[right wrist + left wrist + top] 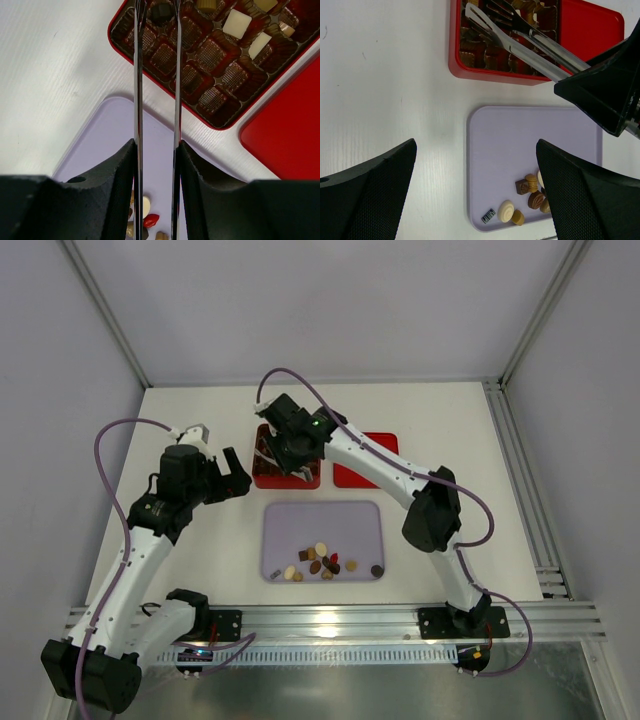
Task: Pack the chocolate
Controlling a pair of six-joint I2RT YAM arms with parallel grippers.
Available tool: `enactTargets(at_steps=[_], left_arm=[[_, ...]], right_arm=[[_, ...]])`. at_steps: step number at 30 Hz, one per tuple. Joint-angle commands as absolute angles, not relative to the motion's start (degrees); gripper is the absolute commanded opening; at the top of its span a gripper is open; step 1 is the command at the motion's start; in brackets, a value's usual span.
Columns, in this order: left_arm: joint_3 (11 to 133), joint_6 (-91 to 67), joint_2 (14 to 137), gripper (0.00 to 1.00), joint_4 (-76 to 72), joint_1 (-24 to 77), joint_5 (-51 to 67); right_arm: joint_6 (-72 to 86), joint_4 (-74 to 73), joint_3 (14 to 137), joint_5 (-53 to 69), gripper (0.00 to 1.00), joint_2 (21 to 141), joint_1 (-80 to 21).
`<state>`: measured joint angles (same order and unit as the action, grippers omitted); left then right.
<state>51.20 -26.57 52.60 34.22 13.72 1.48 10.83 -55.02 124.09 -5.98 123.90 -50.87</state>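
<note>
Several loose chocolates [320,562] lie at the near side of the lilac tray [320,520]; they also show in the left wrist view [530,187] and the right wrist view [150,220]. My right gripper [156,145] is shut on metal tongs [138,75], whose tips reach over the near left corner of the red compartment box [212,52]. A dark chocolate [161,12] sits between the tong tips; I cannot tell if it is pinched. A few other compartments hold sweets. My left gripper [232,475] is open and empty, above the table left of the box.
The red lid [350,475] lies right of the box [270,472], partly under the right arm. In the left wrist view the tongs [520,37] cross the box [470,70]. A small striped sweet [488,215] lies at the tray's near left corner.
</note>
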Motion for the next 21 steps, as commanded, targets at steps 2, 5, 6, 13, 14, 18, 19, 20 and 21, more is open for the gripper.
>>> enactTargets(at_steps=[2, 5, 6, 13, 14, 18, 19, 20, 21], left_arm=[[52.56, -26.10, 51.50, 1.00, 33.66, 13.36, 0.97], [52.56, -26.19, 51.50, 1.00, 33.66, 13.36, 0.79], [52.56, -26.10, 51.42, 1.00, 33.58, 13.36, 0.79], [52.56, -26.19, 51.06, 1.00, 33.58, 13.36, 0.44], [52.56, -26.19, 50.98, 1.00, 33.49, 13.45, 0.44], [52.56, -26.19, 51.07, 1.00, 33.57, 13.27, 0.53], [52.56, -26.28, 51.15, 1.00, 33.57, 13.36, 0.53], [52.47, -26.19, 51.07, 1.00, 33.57, 13.36, 0.44], [52.38, -26.28, 51.06, 1.00, 33.57, 13.36, 0.53]], right_arm=[[10.11, -54.58, 128.41, -8.52, 0.41, 119.80, -50.98], [10.28, -55.80, 127.89, -9.66, 0.40, 118.04, -50.89], [10.28, -56.07, 127.53, -9.93, 0.41, 116.47, -50.98], [12.48, -56.69, 112.02, -10.02, 0.40, 103.47, -51.50], [12.65, -56.60, 109.80, -10.02, 0.40, 101.71, -51.76], [13.80, -58.00, 99.86, -11.07, 0.40, 93.71, -54.31], [14.76, -58.44, 95.58, -11.42, 0.40, 90.91, -54.84], [15.37, -58.45, 93.19, -11.43, 0.40, 89.23, -55.71], [15.82, -58.45, 90.90, -11.08, 0.40, 87.64, -56.07]])
